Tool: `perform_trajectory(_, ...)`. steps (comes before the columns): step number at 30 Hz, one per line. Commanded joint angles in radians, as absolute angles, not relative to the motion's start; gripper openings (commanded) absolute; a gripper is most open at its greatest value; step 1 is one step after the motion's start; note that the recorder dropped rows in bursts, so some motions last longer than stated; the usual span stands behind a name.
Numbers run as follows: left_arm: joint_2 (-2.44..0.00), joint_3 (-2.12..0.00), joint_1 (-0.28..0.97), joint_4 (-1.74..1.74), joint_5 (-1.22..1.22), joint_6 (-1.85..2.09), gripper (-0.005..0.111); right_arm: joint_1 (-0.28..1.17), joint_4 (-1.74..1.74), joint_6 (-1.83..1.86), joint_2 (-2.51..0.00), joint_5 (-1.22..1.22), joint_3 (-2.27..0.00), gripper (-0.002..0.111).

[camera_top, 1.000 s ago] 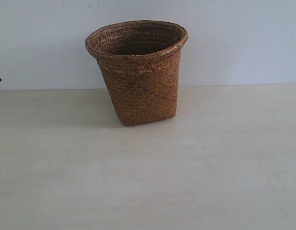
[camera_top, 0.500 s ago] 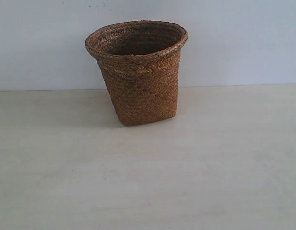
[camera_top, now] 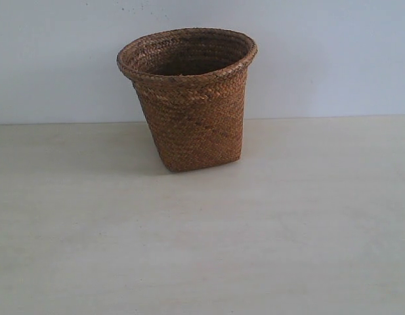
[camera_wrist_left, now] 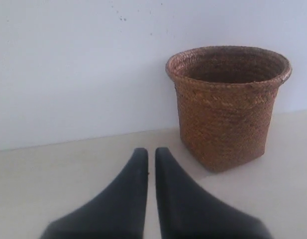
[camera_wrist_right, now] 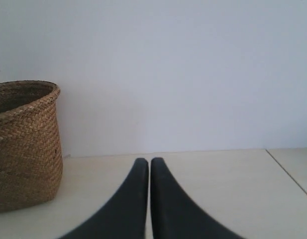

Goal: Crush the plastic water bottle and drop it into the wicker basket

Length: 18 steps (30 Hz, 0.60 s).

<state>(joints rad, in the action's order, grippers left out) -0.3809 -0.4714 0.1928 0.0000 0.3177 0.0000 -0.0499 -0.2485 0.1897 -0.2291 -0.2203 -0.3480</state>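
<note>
Change vs 1 s ago: a small dark shape at the left edge of the exterior view is gone, prob. part of the left arm pulled out of shot. Nothing else differs; the wicker basket is in the same spot, upright on the bench, close to the wall.

Left hand: fingers pinched to a thin slit, nothing between them, basket ahead of it. Right hand: same, near-closed and empty, with the basket off to one side.

The plastic water bottle: not visible in any view, neither on the bench nor in either hand. The basket's interior is mostly hidden, so can't tell if it's inside. Both hands empty and backed off suggests the drop is done, or not yet begun.

Count: basket x1, bottle x0 seen, hands x2 (wrist views only).
</note>
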Motion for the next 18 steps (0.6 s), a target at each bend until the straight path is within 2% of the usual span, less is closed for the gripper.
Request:
perform_trajectory(1,-0.32,-0.395,0.191,-0.011,0.201,0.0,0.004,-0.048,-0.283,0.198,-0.134,-0.168,-0.258,0.0)
perform_trajectory(8,-0.239,-0.271,0.191,-0.026,0.143,0.0,0.004,-0.048,-0.283,0.214,-0.006,-0.172,-0.188,0.0)
perform_trajectory(18,-0.225,-0.095,0.191,-0.036,-0.04,-0.009,0.004,-0.048,-0.281,0.231,0.0,-0.142,-0.084,0.0)
